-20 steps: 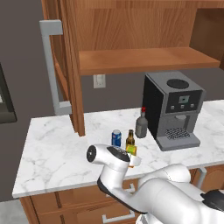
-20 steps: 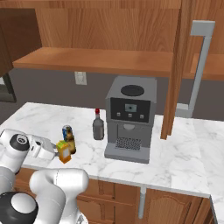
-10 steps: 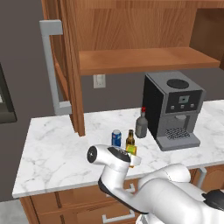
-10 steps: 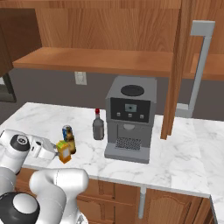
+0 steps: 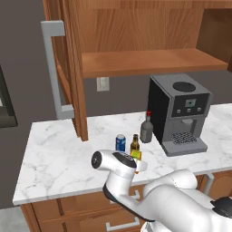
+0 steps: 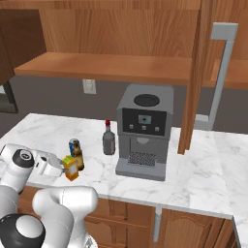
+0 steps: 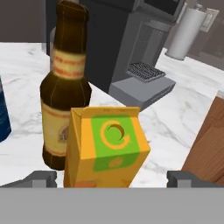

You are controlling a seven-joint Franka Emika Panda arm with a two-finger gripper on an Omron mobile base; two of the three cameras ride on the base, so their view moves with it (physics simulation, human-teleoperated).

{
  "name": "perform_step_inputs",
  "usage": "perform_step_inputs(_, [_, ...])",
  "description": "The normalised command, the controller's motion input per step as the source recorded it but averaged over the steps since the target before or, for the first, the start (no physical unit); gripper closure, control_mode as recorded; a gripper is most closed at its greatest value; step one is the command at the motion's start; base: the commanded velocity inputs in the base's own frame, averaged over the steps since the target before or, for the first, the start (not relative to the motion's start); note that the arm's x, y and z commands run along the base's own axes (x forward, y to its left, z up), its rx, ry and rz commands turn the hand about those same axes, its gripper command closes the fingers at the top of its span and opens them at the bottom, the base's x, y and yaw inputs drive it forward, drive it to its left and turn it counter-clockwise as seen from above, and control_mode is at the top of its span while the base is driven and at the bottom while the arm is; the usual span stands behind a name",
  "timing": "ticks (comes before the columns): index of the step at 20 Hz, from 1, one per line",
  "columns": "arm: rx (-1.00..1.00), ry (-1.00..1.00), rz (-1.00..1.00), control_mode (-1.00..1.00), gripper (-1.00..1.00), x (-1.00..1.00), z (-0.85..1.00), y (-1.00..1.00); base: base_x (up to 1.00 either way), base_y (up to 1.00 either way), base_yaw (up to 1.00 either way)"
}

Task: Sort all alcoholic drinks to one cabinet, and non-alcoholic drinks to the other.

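1. Tool [image 7: 111, 177] spread wide, one tip either side of the juice carton [image 7: 105, 146], near the front edge of the surface [image 5: 54, 158]
2. Beer bottle [image 7: 65, 87] just behind at 11 o'clock
3. Blue can [image 5: 120, 142] beyond
4. Grey bottle [image 5: 146, 129] farthest, beside the coffee machine [image 5: 179, 113]; bare marble stretches toward 9 o'clock

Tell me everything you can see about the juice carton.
The juice carton is yellow-orange with a green panel bearing an orange swirl and a gabled top. It stands upright on the marble counter, right in front of the brown beer bottle. The open hand has a finger on either side; no contact shows.
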Motion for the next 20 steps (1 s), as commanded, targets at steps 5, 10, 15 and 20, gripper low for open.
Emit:
perform_step_inputs(5, [0.00, 0.00, 0.01, -1.00, -1.00, 0.01, 0.00, -0.07, 0.00, 0.00, 0.00])
perform_step_inputs(10, [0.00, 0.00, 0.04, -1.00, -1.00, 0.17, 0.00, -0.01, 0.00, 0.00, 0.00])
perform_step_inputs(15, [0.00, 0.00, 0.05, -1.00, -1.00, 0.26, 0.00, 0.00, 0.00, 0.00, 0.00])
perform_step_inputs(20, [0.00, 0.00, 0.05, -1.00, -1.00, 0.23, 0.00, 0.00, 0.00, 0.00, 0.00])
